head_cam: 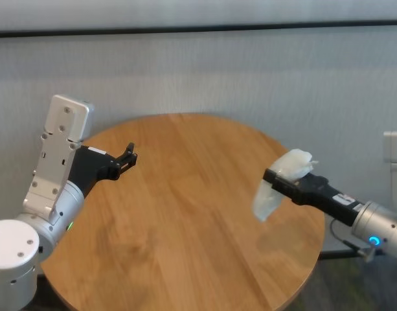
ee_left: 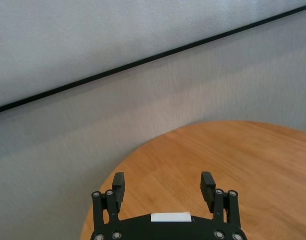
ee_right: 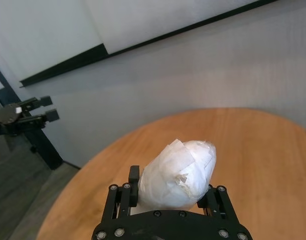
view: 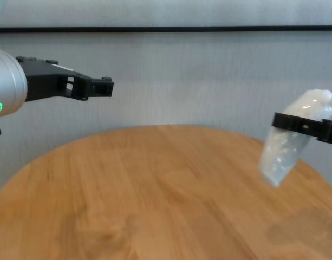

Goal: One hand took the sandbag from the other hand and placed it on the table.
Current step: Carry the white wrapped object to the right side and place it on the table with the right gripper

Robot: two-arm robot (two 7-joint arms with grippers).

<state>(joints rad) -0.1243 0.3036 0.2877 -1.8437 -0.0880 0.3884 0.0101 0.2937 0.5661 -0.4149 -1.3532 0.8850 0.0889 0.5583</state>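
White and glossy, the sandbag [head_cam: 280,181] hangs at the right of the head view, clamped across its middle by the right gripper [head_cam: 276,179] above the round wooden table [head_cam: 185,214], its lower end clear of the wood. In the right wrist view the fingers hide only the bag's lower corners. The left gripper [head_cam: 128,157], centre left, holds nothing, fingers [ee_left: 118,186] apart.
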